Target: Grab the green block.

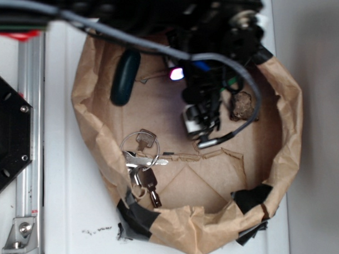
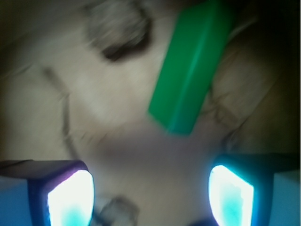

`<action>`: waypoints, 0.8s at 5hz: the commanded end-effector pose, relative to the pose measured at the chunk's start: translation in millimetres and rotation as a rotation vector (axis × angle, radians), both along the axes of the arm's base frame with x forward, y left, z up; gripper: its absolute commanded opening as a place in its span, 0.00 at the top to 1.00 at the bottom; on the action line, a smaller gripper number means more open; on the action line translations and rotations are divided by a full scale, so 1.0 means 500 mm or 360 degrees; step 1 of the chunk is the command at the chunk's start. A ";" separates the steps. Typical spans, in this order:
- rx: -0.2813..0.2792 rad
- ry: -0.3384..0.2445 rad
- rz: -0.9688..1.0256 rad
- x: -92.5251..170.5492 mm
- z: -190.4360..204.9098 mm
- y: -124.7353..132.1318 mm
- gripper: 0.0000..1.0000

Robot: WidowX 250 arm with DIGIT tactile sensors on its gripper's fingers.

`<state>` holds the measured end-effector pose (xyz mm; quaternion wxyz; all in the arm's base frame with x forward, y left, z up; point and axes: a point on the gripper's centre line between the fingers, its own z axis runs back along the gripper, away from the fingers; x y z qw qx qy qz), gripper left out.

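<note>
The claw (image 2: 150, 197) hangs low with its jaws spread wide apart, gripping nothing.

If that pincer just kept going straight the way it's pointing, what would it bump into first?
Probably the paper floor of the bag. In the wrist view, the open pincer frames bare paper between its fingers; the green block lies farther on and right of centre. The picture is blurred, so depth is uncertain.
</note>
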<state>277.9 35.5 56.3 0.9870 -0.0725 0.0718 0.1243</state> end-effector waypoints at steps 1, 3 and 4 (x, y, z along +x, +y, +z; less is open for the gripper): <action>0.0141 -0.0015 -0.0071 0.052 -0.005 0.014 0.00; 0.0295 -0.0083 0.0005 0.075 -0.018 0.046 1.00; 0.0388 -0.0171 0.0080 0.067 0.004 0.047 1.00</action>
